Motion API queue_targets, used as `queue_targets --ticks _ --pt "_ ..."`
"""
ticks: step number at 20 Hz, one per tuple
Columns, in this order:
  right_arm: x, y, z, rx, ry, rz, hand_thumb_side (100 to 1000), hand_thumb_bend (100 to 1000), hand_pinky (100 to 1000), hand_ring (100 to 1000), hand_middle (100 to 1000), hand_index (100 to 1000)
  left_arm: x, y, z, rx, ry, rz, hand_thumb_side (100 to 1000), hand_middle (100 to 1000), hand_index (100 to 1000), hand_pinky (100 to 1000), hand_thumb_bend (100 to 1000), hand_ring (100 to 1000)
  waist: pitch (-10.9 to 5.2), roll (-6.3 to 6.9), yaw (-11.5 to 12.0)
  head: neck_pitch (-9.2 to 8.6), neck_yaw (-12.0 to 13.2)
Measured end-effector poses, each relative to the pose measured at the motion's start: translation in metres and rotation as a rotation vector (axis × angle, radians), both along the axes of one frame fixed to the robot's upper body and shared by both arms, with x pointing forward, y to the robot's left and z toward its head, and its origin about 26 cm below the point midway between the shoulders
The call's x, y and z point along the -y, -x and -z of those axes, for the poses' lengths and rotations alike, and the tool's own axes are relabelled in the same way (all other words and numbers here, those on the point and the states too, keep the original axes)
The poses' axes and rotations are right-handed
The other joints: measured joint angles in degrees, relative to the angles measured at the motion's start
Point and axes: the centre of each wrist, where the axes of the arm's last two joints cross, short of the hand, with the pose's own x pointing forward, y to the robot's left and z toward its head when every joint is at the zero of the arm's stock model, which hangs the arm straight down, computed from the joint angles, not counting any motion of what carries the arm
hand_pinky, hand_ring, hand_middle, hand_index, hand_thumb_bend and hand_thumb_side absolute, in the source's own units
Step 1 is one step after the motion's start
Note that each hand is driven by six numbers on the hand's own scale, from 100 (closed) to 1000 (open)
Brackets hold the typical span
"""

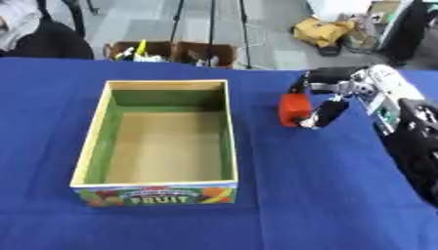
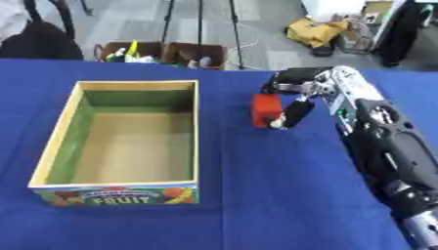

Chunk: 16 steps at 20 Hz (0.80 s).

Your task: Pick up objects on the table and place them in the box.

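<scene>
The red block (image 1: 293, 110) is gripped by the right hand's (image 1: 329, 93) curled fingers and thumb. The box (image 1: 89, 146) is seen to that hand's left, on the blue table (image 1: 325, 195).

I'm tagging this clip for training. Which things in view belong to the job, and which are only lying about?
Part of the job:
right hand, curled round the red object
red object
fruit box, nothing inside

Lying about:
brown bins on the floor beyond the table
yellow bag on the floor

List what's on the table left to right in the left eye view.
box → red block → right hand, fingers curled on the block → right arm
</scene>
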Motion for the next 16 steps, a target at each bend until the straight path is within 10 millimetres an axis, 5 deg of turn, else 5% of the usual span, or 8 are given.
queue_targets --ticks 16 --pt "-0.011 0.007 -0.013 0.152 -0.095 -0.015 418 100 530 684 318 317 -0.001 0.001 0.002 -0.010 -0.001 -0.002 812 468 441 216 100 471 -0.99 0.43 -0.96 0.50 0.07"
